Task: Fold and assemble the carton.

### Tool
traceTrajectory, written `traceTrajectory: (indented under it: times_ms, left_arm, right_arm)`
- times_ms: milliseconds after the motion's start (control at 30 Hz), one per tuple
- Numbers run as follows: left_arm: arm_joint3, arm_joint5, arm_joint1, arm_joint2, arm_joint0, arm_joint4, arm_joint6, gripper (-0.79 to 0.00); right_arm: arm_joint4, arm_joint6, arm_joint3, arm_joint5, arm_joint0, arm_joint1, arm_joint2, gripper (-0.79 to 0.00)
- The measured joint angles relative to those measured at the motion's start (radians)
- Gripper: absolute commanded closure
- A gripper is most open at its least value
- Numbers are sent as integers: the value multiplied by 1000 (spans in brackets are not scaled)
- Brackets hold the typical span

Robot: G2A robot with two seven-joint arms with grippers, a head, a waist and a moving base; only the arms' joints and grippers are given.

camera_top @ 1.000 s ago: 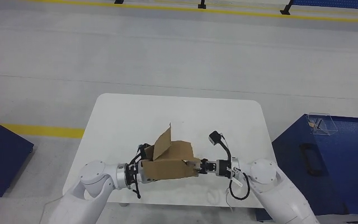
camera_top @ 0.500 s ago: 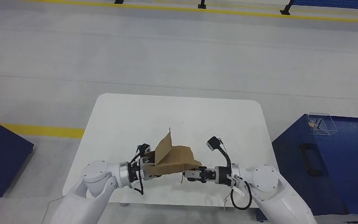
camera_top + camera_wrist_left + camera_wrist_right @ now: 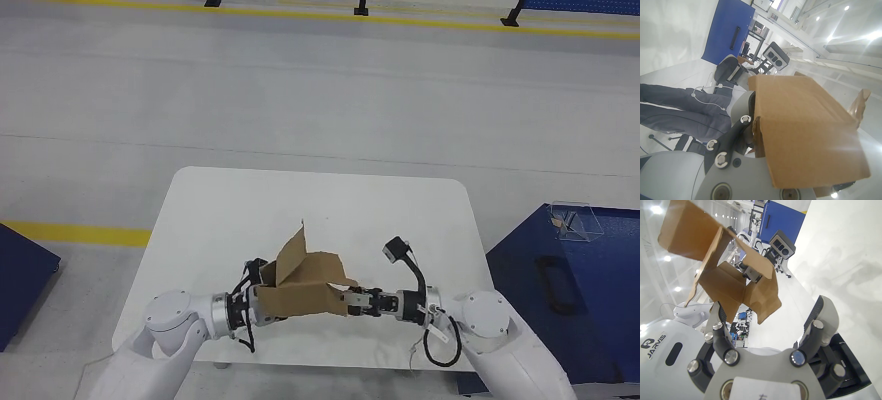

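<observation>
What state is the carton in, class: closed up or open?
Open. In the right wrist view the carton has flaps splayed outward at different angles; in the top view one flap stands up.

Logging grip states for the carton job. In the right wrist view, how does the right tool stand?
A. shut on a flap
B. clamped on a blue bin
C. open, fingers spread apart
C: the right tool has its fingers wide apart, and a flap of the brown cardboard carton hangs loose between them.

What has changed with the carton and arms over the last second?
The brown cardboard carton tipped, then swung back level. The right gripper drew back toward the robot, then returned to the carton's end, jaws open. The left gripper kept its hold.
</observation>
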Motion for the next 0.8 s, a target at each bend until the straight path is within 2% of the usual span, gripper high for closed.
traceTrajectory:
  times_ms: [167, 433, 800]
  left_arm:
    - [-27, -38, 4, 3, 14, 26, -31, 0]
    - [-60, -104, 11, 2, 40, 49, -77, 0]
    - [-76, -170, 15, 19, 52, 75, -116, 0]
  right_arm:
    - [-23, -20, 10, 22, 1, 2, 16, -785]
    - [-94, -64, 31, 43, 23, -7, -27, -785]
    - [-99, -81, 50, 37, 52, -18, -61, -785]
